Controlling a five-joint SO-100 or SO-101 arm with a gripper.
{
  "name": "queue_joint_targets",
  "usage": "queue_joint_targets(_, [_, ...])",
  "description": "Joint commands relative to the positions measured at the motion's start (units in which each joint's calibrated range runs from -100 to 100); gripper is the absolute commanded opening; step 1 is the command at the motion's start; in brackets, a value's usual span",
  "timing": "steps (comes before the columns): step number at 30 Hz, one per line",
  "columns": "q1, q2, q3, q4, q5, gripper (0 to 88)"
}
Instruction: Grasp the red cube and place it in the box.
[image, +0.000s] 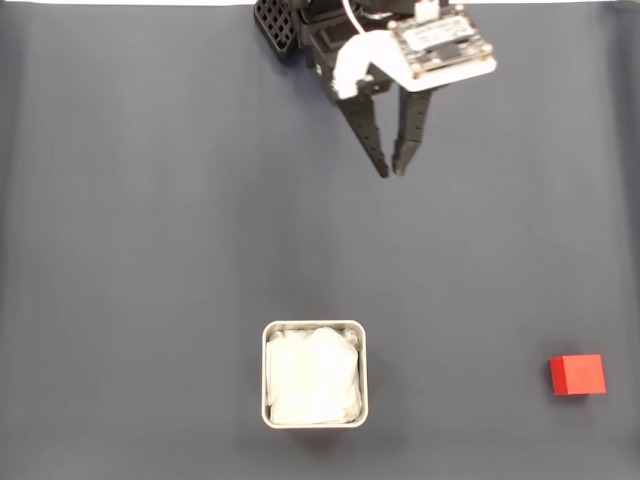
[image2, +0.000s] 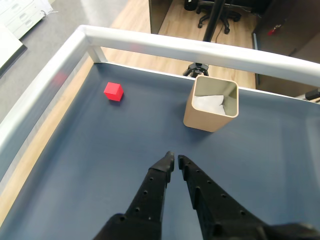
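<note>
The red cube (image: 577, 374) lies on the dark blue mat at the lower right of the fixed view, and shows at the upper left in the wrist view (image2: 113, 91). The box (image: 314, 373), a square tin lined with crumpled white paper, stands at the bottom centre of the fixed view; in the wrist view the box (image2: 211, 104) is ahead and slightly right of the fingers. My gripper (image: 391, 170) hangs near the top centre of the fixed view, far from both. In the wrist view my gripper (image2: 175, 159) has its black fingertips nearly touching, with nothing between them.
A white rail (image2: 165, 47) borders the mat's far and left sides in the wrist view. Beyond it are wooden floor, a tripod and office chairs. The arm's base (image: 290, 25) sits at the top of the fixed view.
</note>
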Motion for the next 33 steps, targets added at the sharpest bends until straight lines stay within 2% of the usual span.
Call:
queue_joint_targets(1, [-2.2,1.0,-3.1,-2.4,0.5,0.0])
queue_joint_targets(25, [-11.8,15.7,-9.8,-8.2,-0.7,0.4])
queue_joint_targets(33, [-13.0,26.1,-18.1,-9.3,-0.7,1.7])
